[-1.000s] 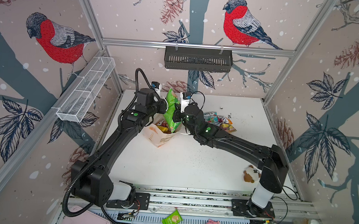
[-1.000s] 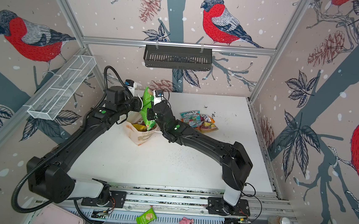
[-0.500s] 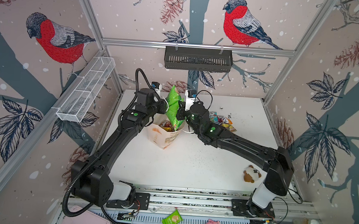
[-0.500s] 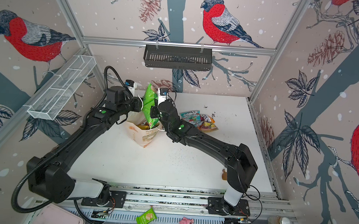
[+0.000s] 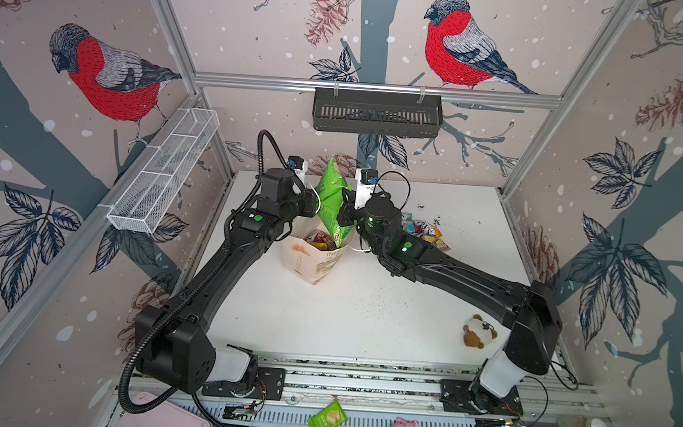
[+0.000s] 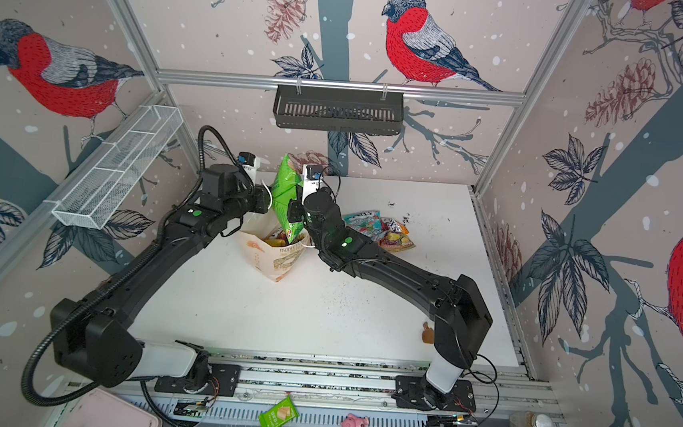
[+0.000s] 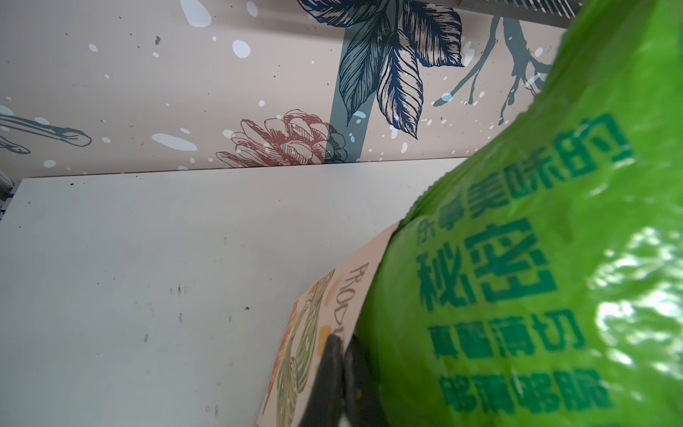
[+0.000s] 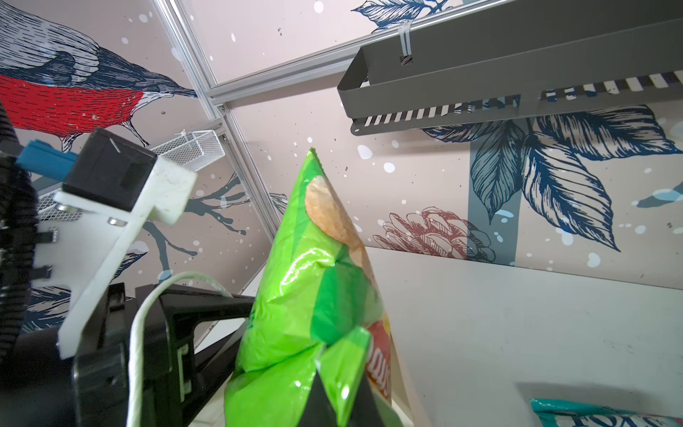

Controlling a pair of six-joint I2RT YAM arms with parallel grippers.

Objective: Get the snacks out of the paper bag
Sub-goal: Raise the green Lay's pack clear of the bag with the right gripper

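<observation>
Green packet (image 5: 330, 197) stands over the paper bag (image 5: 312, 262), we note, clenched by the right end effector (image 8: 342, 403); the left end effector (image 7: 343, 373) pinches the bag's rim

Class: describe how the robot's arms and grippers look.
The left arm and right arm are black, with white base segments, each with a green wrist dot. A ribbed black hose follows the left arm. The left gripper and right gripper are black.

The paper bag (image 5: 312, 262) stands open on the tabletop (image 5: 323, 317), left of the middle. The right fingers (image 5: 343, 217) pinch a bright green packet (image 5: 331, 193) upright above its mouth, and the left fingers (image 5: 308, 204) sit at its rim. Other snacks (image 5: 424, 231) lie toward the back edge.
</observation>
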